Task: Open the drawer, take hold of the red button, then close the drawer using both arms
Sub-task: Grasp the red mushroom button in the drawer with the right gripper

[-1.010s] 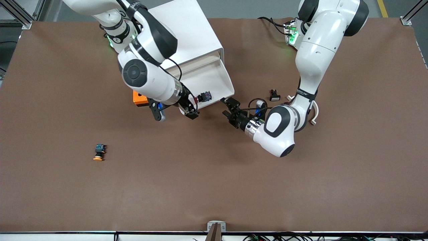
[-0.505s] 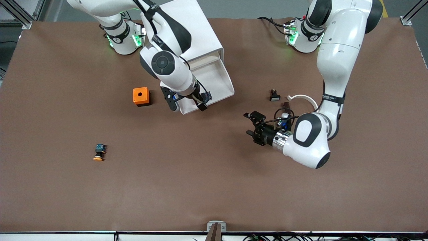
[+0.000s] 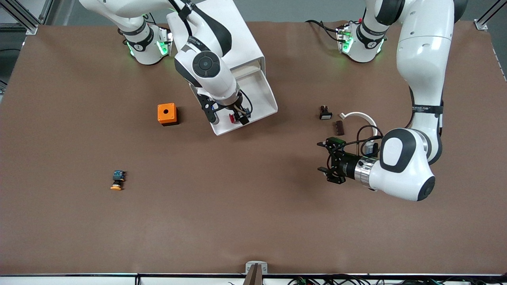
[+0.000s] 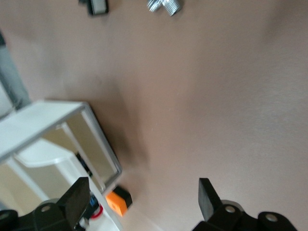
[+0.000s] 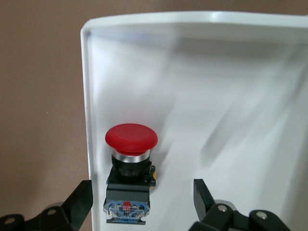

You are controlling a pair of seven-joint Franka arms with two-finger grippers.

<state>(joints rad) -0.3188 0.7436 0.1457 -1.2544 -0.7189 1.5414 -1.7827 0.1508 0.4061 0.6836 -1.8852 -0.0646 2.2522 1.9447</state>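
The right gripper (image 3: pixel 239 118), fingers apart, straddles the red button (image 5: pixel 131 161) in the pulled-out drawer (image 3: pixel 266 93), while the left gripper (image 3: pixel 328 162), also spread, hovers over bare table (image 3: pixel 253 221).

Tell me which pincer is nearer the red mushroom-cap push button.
Right. The right pincer hangs open over the red mushroom-cap push button in the white plastic drawer; the left pincer, open, is over bare table, well away.

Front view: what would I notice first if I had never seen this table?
Probably the red button lying in the pulled-out white drawer, with the right gripper open around it. Next comes the big left arm, waiting with its open left gripper over the bare brown table toward its own end. The little orange box beside the drawer stands out too.
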